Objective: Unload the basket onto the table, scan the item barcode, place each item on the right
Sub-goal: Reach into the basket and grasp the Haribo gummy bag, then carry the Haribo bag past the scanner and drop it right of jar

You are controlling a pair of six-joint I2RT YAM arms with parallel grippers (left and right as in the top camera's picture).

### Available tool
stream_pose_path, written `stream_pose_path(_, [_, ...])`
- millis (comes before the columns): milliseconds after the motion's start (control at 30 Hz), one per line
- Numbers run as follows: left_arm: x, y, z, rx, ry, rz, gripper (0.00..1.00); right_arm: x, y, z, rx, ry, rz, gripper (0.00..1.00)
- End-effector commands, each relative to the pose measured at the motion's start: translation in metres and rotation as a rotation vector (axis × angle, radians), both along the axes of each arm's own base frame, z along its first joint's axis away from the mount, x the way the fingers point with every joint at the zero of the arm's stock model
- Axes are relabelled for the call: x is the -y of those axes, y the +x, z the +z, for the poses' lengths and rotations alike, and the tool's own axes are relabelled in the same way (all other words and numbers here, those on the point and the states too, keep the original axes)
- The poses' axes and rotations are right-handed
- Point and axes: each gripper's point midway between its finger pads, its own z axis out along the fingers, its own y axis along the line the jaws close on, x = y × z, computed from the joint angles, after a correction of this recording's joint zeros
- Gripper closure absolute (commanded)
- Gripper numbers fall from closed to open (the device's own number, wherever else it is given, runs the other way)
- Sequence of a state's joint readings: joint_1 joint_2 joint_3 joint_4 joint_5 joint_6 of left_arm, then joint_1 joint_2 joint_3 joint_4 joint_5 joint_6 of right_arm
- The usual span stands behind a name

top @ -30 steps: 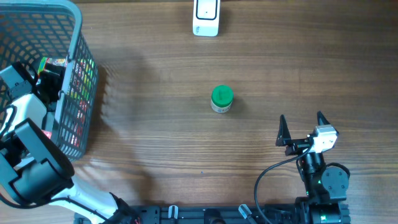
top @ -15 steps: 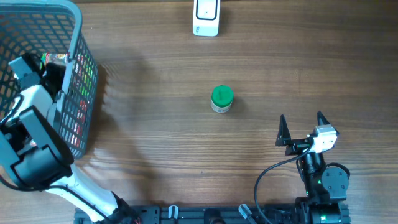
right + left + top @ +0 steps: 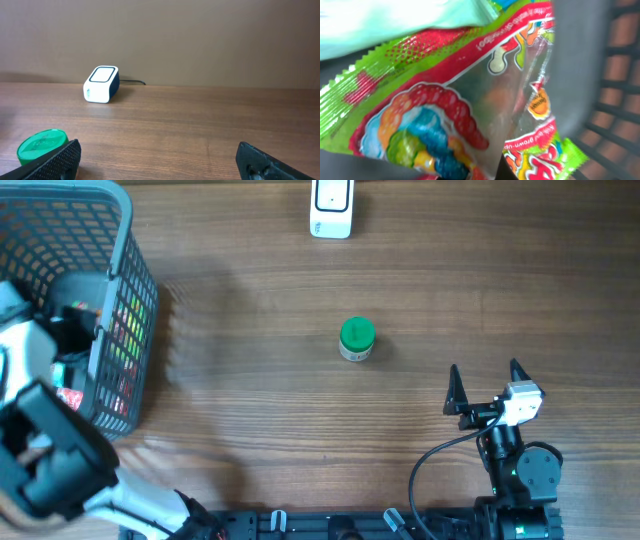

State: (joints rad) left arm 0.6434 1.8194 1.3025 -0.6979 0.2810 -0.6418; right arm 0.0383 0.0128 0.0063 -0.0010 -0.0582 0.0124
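Note:
A bright green and red gummy-candy bag (image 3: 445, 100) fills the left wrist view, pressed close to the camera inside the grey basket (image 3: 122, 260). My left gripper (image 3: 68, 330) is down in the basket and shut on the bag, with only a dark finger tip (image 3: 501, 169) showing under the wrapper. The white barcode scanner (image 3: 331, 208) stands at the table's far edge and also shows in the right wrist view (image 3: 101, 84). My right gripper (image 3: 484, 385) rests open at the near right, nothing between its fingers (image 3: 50, 162).
A small jar with a green lid (image 3: 357, 338) stands mid-table, left of my right gripper, and appears low left in the right wrist view (image 3: 41, 145). More colourful packets (image 3: 125, 330) show through the basket's mesh wall. A cable (image 3: 440, 455) runs by the right arm's base.
My left gripper has shut on the candy bag in the basket, and the left arm has shifted toward the near edge. The right arm has not moved.

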Motion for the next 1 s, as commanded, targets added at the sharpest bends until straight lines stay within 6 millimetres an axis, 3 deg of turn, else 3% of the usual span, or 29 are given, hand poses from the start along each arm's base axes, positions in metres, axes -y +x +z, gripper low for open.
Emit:
stream_pose_path(0, [-0.028, -0.012, 0.146, 0.264, 0.22, 0.064, 0.96, 0.003, 0.0, 0.002, 0.011, -0.011, -0.016, 0.0])
stream_pose_path(133, [-0.013, -0.047, 0.228, 0.417, 0.351, 0.095, 0.96, 0.003, 0.0, 0.002, 0.011, -0.012, -0.016, 0.0])
stream_pose_path(233, [0.013, -0.065, 0.262, 0.499, 0.369, 0.079, 0.96, 0.003, 0.0, 0.002, 0.01, -0.012, -0.016, 0.0])
stream_pose_path(400, [0.078, -0.064, 0.297, 0.694, 0.208, -0.112, 0.96, 0.003, 0.0, 0.002, 0.011, -0.011, -0.016, 0.0])
stream_pose_path(500, [0.128, -0.056, 0.307, 0.79, 0.118, -0.363, 0.96, 0.003, 0.0, 0.002, 0.011, -0.011, -0.015, 0.0])
stream_pose_path(633, [0.187, -0.047, 0.298, 0.818, 0.114, -0.691, 0.96, 0.003, 0.0, 0.002, 0.011, -0.011, -0.015, 0.0])
stream_pose_path(767, [0.252, -0.04, 0.265, 0.774, 0.112, -1.029, 0.96, 0.003, 0.0, 0.002, 0.011, -0.012, -0.015, 0.0])
stream_pose_path(967, [0.284, -0.017, 0.164, 0.346, 0.251, -1.184, 0.96, 0.003, 0.0, 0.002, 0.011, -0.011, -0.015, 0.0])
